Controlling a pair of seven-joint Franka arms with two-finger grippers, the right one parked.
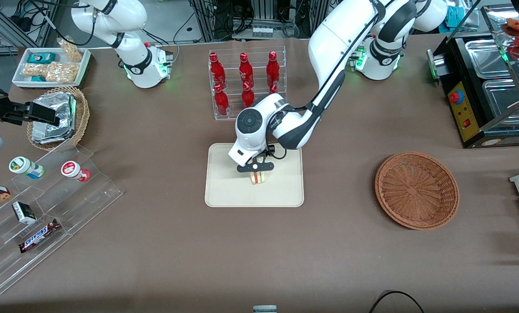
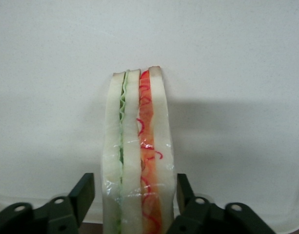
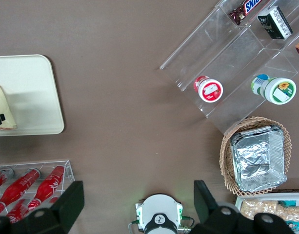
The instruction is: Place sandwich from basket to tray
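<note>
The sandwich [image 1: 258, 178] stands on edge on the cream tray [image 1: 224, 191], near the middle of the tray. Its white bread with green and red filling shows in the left wrist view [image 2: 137, 146]. My left gripper [image 1: 257, 170] is low over the tray, straddling the sandwich. In the left wrist view the gripper [image 2: 135, 190] is open, with one black finger [image 2: 83, 192] a small gap away from the bread on each side. The reddish-brown basket [image 1: 416, 190] lies empty toward the working arm's end. The right wrist view shows the sandwich [image 3: 3, 109] on the tray [image 3: 32, 92].
A clear rack of red bottles [image 1: 242, 82] stands just farther from the camera than the tray. A clear stepped shelf with snacks [image 1: 46, 195], a tan basket of foil packets [image 1: 59, 117] and a white tub [image 1: 51, 65] lie toward the parked arm's end. A black appliance [image 1: 481, 87] stands at the working arm's end.
</note>
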